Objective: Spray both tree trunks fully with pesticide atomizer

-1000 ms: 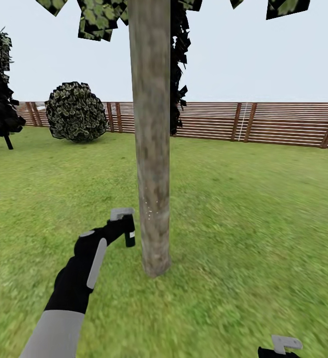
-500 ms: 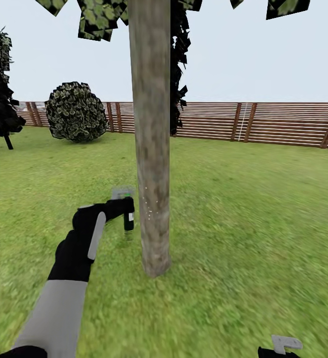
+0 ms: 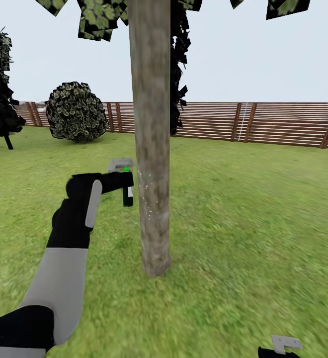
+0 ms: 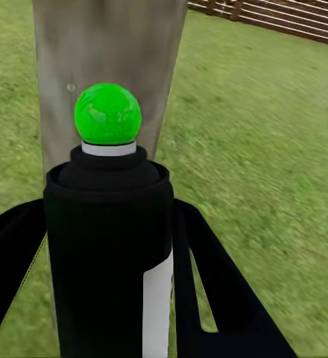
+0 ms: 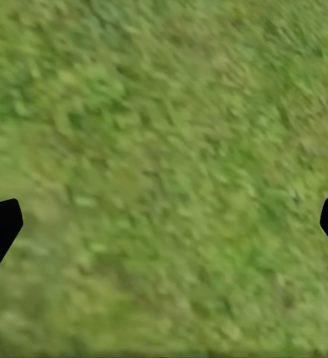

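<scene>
Head view, left to right: the left gripper (image 3: 125, 183) is clamped on the pesticide atomizer (image 3: 128, 192), held upright just beside the tree trunk (image 3: 151, 149), where pale specks dot the bark. Spraying looks under way on this tree; full coverage and any second tree remain. The right gripper (image 5: 164, 224) hangs spread wide and empty over the lawn (image 3: 253, 209).

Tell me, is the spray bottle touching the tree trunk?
Apart. In the head view a thin strip of grass shows between the spray bottle, held in the left pincer, and the tree trunk.
</scene>
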